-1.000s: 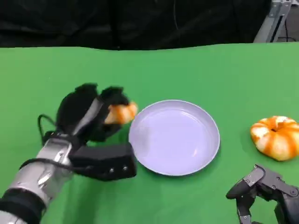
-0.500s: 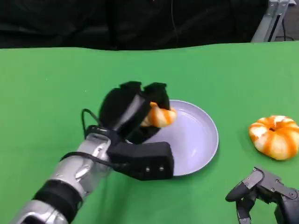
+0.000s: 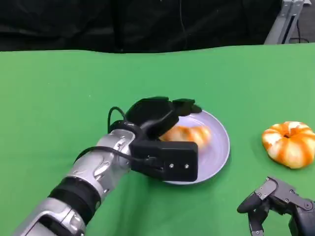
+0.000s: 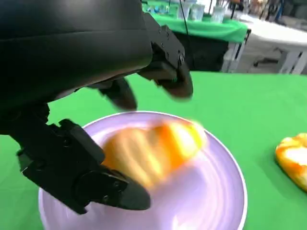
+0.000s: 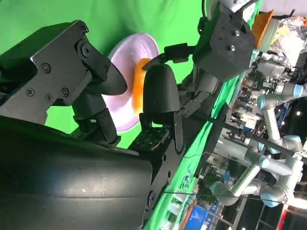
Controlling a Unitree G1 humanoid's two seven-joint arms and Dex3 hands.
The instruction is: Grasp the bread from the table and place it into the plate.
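An orange-and-white bread (image 3: 189,133) is falling into the pale lilac plate (image 3: 222,150) near the table's middle. My left hand (image 3: 157,114) hovers over the plate's left part, its fingers spread above the bread and apart from it. In the left wrist view the bread (image 4: 153,148) is blurred over the plate (image 4: 220,191), between the spread fingers (image 4: 168,72) and the thumb, with gaps on both sides. My right hand (image 3: 278,201) stays low at the front right, holding nothing. The right wrist view shows that hand (image 5: 96,96) with the plate (image 5: 127,57) and bread (image 5: 138,81) beyond it.
A second, round orange-and-white bread (image 3: 290,144) sits on the green cloth to the right of the plate, also visible as a round bread (image 4: 295,160) in the left wrist view. Dark backdrop runs along the table's far edge; a metal frame (image 3: 288,19) stands at the far right.
My left hand carried the bread rightward from beside the plate to over it, then its fingers spread and the bread is now falling into the plate. The right hand has not moved.
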